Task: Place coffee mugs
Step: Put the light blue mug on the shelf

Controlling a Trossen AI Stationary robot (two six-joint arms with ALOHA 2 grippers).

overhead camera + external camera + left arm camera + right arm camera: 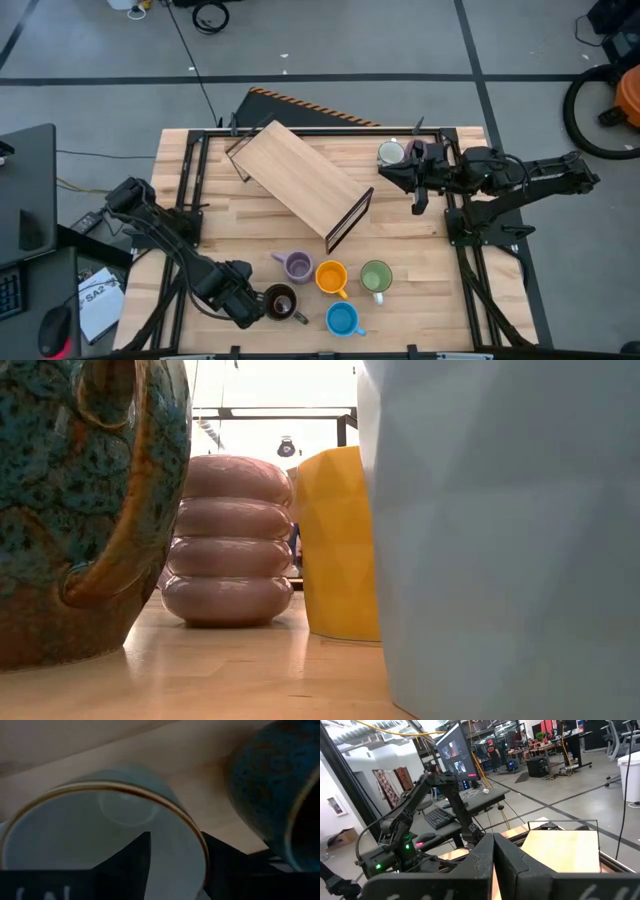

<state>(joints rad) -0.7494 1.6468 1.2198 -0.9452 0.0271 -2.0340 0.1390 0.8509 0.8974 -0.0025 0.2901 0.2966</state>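
Five coffee mugs counted from above near the table's front edge: lilac (pixel 297 265), orange (pixel 331 277), green (pixel 376 277), blue (pixel 342 319) and dark brown (pixel 280 302). Left gripper (pixel 245 300) close beside the dark brown one, so nearer to it by far than the other arm. Sixth, a white mug (pixel 391 153), just beside the right gripper (pixel 415 178) at the far side, past the wooden shelf (pixel 300 185).

From table height, only mug walls close up: speckled blue (pixel 60 510), ribbed lilac (pixel 228 540), orange (pixel 340 540). No gripper to be seen.

Through the left wrist, fingers spread, one finger (pixel 135 860) inside the cup, the other outside, brown rim (pixel 165 802) passing between them and apparently not pinched. Probably calls for a straight lift to clear that rim without tipping the mug.

Through the right wrist, fingers (pixel 493 845) pressed together on nothing, pointing away into the room.
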